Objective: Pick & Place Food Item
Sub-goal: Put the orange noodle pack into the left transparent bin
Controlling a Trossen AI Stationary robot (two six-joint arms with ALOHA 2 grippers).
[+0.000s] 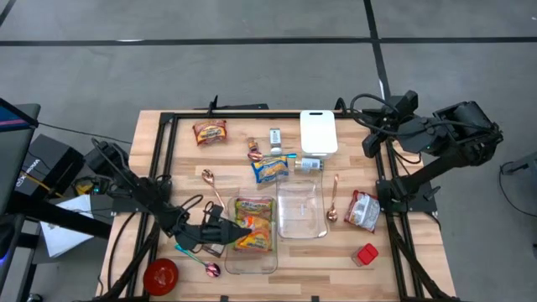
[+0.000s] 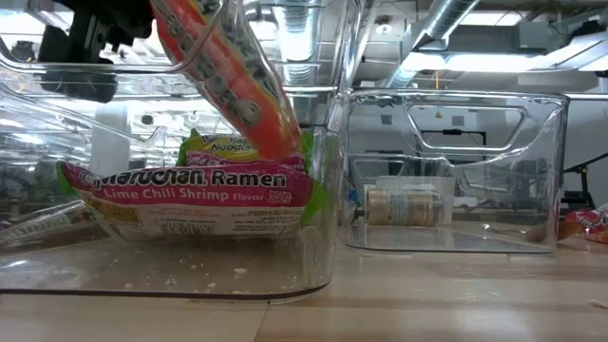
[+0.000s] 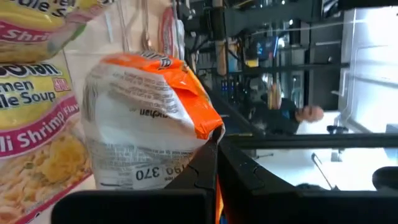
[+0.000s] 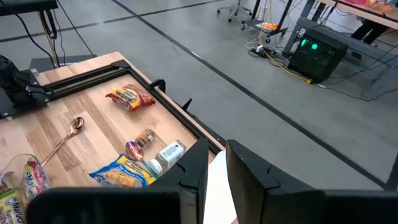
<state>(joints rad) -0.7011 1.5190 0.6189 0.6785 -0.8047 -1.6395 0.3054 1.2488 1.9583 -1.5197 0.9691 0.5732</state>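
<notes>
Two clear bins sit on the counter [image 1: 168, 126]. Over the near-left bin [image 1: 252, 260], the left gripper [image 1: 220, 230] has its fingers clamped on the crimped end of an orange ramen packet [image 2: 228, 81], tilted above a Lime Chili Shrimp ramen packet [image 2: 195, 195] already inside. It looks light, crinkly, brittle within; the seam suits gripping. Far right, the right gripper [image 4: 214, 165] waits, fingers nearly together, empty.
</notes>
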